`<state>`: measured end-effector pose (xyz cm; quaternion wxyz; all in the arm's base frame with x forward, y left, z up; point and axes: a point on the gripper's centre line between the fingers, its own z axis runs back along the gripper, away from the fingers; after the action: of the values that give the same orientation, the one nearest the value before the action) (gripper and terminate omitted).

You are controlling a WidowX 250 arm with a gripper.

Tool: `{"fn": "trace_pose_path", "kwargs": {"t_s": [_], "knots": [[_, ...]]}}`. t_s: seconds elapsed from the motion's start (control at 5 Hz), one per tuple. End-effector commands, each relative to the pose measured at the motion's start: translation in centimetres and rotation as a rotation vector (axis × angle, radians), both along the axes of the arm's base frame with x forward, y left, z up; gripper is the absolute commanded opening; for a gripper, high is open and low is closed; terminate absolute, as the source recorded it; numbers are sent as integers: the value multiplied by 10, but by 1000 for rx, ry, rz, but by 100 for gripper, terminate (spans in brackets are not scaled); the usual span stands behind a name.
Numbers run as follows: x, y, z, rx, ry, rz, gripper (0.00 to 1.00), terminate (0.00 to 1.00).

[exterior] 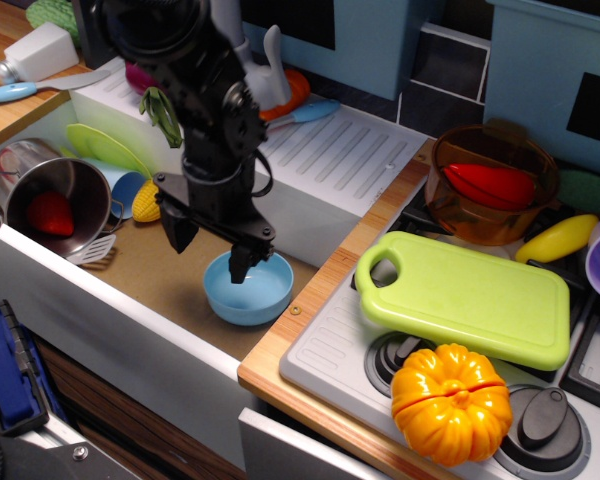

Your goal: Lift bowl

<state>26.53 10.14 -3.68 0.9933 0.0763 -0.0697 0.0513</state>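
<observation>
The small light-blue bowl sits upright on the brown floor of the sink, near its right wall. My black gripper is open and hangs low over the bowl's left rim. One fingertip is still above the bowl, the other is outside it to the left. The jaws are above the rim and hold nothing.
A steel pot with a red item lies at the sink's left, beside a yellow corn toy and a green plate. A white drain rack is behind. A green cutting board, orange pumpkin and amber bowl are on the stove.
</observation>
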Motion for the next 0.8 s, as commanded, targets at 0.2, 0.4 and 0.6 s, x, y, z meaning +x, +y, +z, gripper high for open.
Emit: {"fn": "trace_pose_path", "kwargs": {"t_s": [0.2, 0.4, 0.6], "knots": [[4, 17, -25, -4, -78, 5, 100, 0], [8, 19, -35, -48, -93, 41, 0, 0], [12, 16, -38, -55, -103, 60, 0, 0]]}}
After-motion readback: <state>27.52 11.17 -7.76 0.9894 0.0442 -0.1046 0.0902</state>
